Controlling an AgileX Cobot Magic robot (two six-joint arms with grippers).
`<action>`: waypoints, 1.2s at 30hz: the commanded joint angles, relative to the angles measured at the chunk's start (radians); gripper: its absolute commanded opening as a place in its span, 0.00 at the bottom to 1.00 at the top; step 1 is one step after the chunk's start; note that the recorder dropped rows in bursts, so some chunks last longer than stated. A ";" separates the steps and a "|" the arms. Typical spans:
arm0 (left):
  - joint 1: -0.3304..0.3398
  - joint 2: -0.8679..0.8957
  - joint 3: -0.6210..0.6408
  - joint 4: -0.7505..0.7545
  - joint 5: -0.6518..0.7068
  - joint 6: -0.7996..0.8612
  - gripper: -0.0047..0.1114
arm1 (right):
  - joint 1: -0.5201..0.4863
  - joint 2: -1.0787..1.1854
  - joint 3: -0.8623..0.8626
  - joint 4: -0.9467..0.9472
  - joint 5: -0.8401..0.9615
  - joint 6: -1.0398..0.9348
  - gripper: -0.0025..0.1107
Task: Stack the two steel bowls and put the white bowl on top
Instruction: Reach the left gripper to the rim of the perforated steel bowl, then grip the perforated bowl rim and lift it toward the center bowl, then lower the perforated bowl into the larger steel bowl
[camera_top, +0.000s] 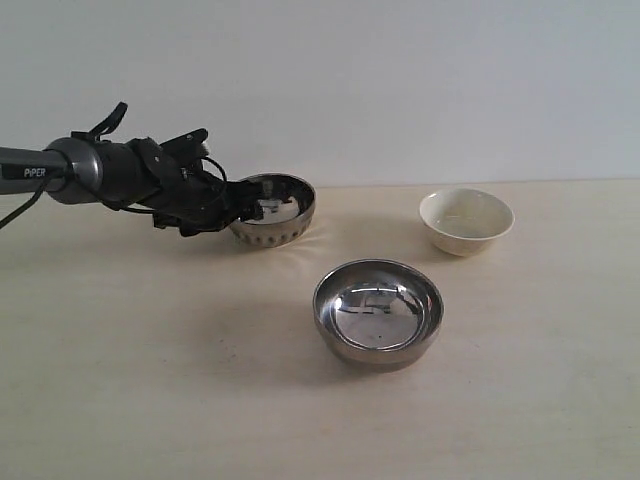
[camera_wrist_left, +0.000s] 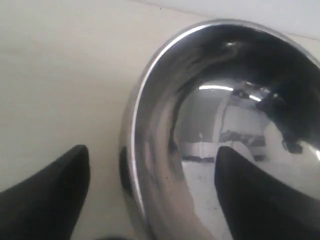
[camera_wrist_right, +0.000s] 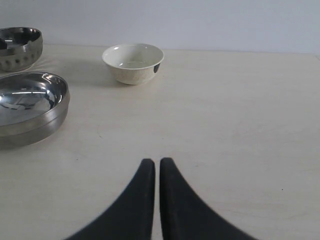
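Note:
The smaller steel bowl (camera_top: 285, 225), with a ribbed lower band, sits at the back left of the table. My left gripper (camera_top: 238, 206) is at its left rim. In the left wrist view, this bowl (camera_wrist_left: 225, 90) fills the frame and the left gripper (camera_wrist_left: 152, 150) is open astride the rim, one finger inside the bowl and one outside, with gaps on both sides. The wider smooth steel bowl (camera_top: 378, 312) stands alone in the middle. The white bowl (camera_top: 466, 220) stands at the back right. My right gripper (camera_wrist_right: 157, 162) is shut and empty over bare table, far from the white bowl (camera_wrist_right: 133, 62).
The pale wooden table (camera_top: 150, 400) runs back to a plain white wall. In the right wrist view the smooth steel bowl (camera_wrist_right: 27, 102) and the ribbed bowl (camera_wrist_right: 20, 47) lie off to one side. The right arm is outside the exterior view.

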 joint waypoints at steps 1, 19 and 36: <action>-0.005 0.001 -0.008 -0.007 0.007 -0.005 0.42 | 0.003 -0.004 -0.001 -0.001 -0.003 0.004 0.03; -0.011 -0.246 -0.008 -0.033 0.275 0.062 0.07 | 0.003 -0.004 -0.001 -0.001 -0.006 0.004 0.03; -0.267 -0.350 0.058 0.042 0.550 0.198 0.07 | 0.003 -0.004 -0.001 -0.001 -0.006 0.004 0.03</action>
